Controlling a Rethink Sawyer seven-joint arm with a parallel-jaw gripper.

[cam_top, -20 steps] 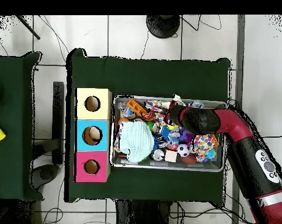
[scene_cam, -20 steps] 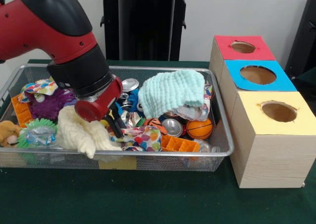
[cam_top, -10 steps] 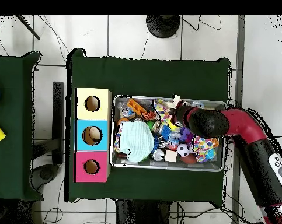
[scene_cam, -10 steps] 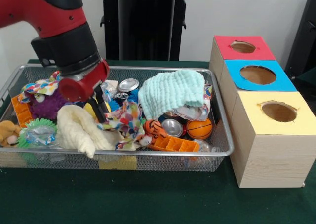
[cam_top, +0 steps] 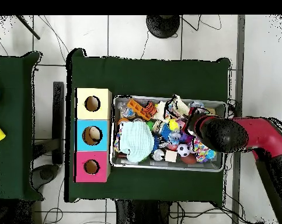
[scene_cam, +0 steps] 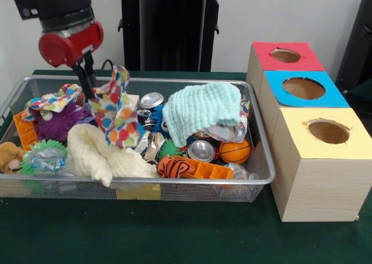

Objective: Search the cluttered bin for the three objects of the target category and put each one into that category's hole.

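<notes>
Polka-dot cloth (scene_cam: 114,114): pinched at its top corner in the closed gripper (scene_cam: 87,81), hanging below it, lower end among the clutter.
Progress: judged one cloth lifted, none delivered; mint cloth (scene_cam: 201,110) remains.
Room: wire bin (scene_cam: 174,185) rim below; holed boxes (scene_cam: 302,89) well aside, unobstructed.

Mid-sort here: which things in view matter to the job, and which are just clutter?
Job: claw, shut on the dotted cloth; mint cloth and cream cloth, likely the same category; bin; hole boxes.
Clutter: silver can, basketball, tiger toy, purple plush.
</notes>
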